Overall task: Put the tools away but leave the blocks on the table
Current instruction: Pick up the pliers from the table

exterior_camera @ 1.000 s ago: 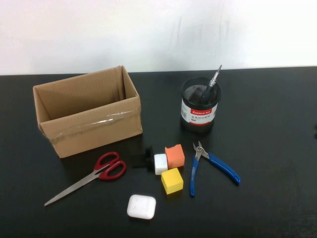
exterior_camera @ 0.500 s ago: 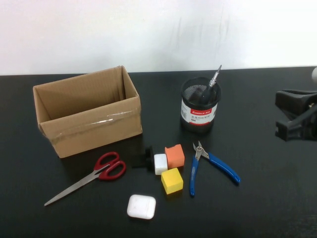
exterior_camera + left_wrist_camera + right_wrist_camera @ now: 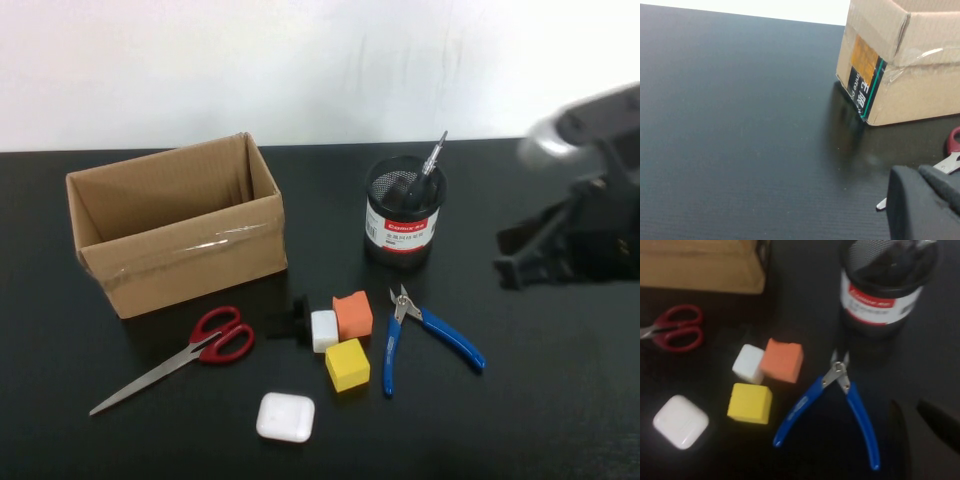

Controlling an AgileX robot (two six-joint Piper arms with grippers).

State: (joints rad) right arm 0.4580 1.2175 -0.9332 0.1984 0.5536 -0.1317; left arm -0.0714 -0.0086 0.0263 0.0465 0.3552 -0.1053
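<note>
Red-handled scissors (image 3: 190, 350) lie in front of the cardboard box, and blue-handled pliers (image 3: 425, 335) lie right of the blocks. The black screwdriver (image 3: 430, 165) stands in the mesh pen cup (image 3: 402, 215). The orange (image 3: 353, 314), white (image 3: 324, 330) and yellow (image 3: 347, 364) blocks sit clustered together on the table (image 3: 560, 400). My right gripper (image 3: 508, 258) hovers shut and empty, right of the cup and the pliers (image 3: 840, 400). My left gripper (image 3: 920, 172) is outside the high view; it is shut and empty, well above the table, short of the scissors.
An open cardboard box (image 3: 175, 225) stands at the back left. A white rounded case (image 3: 285, 417) lies near the front edge, and a small black knobbed object (image 3: 290, 320) sits left of the white block.
My right arm has come into view from the right edge and swung left toward the pen cup. Nothing on the table has moved.
</note>
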